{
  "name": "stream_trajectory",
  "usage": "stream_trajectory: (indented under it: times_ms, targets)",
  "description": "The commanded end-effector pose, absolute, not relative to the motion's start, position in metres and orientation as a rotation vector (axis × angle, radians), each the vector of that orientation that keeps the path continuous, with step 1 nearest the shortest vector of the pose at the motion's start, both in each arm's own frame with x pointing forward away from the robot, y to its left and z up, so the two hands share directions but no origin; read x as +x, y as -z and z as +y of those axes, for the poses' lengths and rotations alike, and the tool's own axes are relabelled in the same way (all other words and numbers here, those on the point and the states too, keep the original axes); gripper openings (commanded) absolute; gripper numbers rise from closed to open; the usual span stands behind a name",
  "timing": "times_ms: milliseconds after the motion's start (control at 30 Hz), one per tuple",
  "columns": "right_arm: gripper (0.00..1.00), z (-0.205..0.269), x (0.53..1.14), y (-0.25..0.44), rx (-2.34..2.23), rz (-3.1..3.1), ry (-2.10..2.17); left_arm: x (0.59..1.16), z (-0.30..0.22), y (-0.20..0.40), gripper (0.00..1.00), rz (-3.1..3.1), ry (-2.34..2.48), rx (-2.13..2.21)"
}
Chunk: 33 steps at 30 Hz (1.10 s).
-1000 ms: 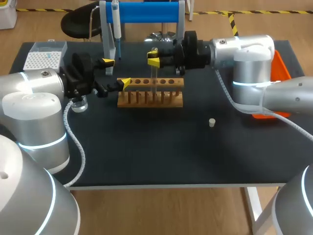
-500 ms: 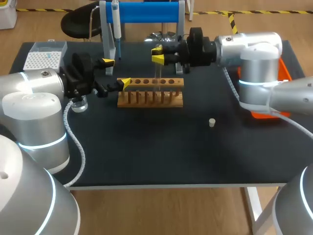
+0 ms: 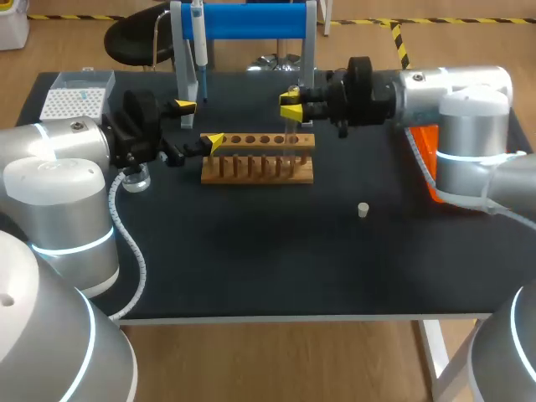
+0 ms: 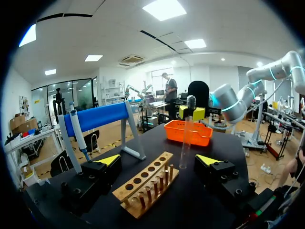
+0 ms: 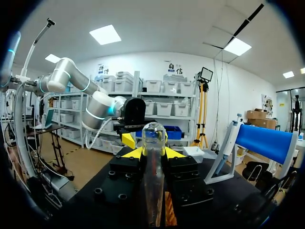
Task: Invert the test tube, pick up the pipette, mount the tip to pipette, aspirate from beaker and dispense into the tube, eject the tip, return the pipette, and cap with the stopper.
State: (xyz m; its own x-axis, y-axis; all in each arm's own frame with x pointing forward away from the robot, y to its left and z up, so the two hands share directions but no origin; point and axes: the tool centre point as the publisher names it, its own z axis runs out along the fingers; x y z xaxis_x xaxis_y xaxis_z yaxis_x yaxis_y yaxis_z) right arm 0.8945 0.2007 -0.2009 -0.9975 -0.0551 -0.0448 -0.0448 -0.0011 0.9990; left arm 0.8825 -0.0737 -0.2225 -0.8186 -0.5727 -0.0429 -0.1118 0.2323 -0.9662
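A clear test tube (image 3: 291,126) hangs upside down over the right end of the wooden rack (image 3: 258,159), with my right gripper (image 3: 291,107) shut on it near its top. In the right wrist view the test tube (image 5: 154,176) stands between the yellow tips, its rounded end just past my right gripper (image 5: 153,152). My left gripper (image 3: 198,123) stands open at the rack's left end, holding nothing. From the left wrist, the rack (image 4: 147,183) lies ahead of my left gripper (image 4: 158,160), with the tube (image 4: 185,140) beyond. The pipette (image 3: 199,46) hangs on the blue stand (image 3: 243,21).
A white tip box (image 3: 77,96) sits at the back left. A small glass beaker (image 3: 134,177) stands by my left arm. The pale stopper (image 3: 363,209) rests on the black mat right of the rack. An orange bin (image 3: 423,146) lies under my right arm.
My right gripper has carried the test tube to the right, from over the rack's middle to over its right end. My left arm has stayed put.
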Motion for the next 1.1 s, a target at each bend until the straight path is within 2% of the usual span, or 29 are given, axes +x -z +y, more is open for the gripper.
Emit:
stream_trajectory:
  times_ms: [33,533,1100]
  targets:
    - [0.00,0.195,0.888,0.197,0.098,-2.228,2.216,0.883,-0.075,0.224,1.00,2.118,1.613,-0.631]
    - [0.00,0.195,0.888,0.197,0.098,-2.228,2.216,0.883,-0.075,0.224,1.00,2.118,1.613,-0.631]
    - [0.00,0.189,0.916,0.204,-0.865,-1.801,1.582,0.883,-0.075,0.224,1.00,2.118,1.613,-0.631]
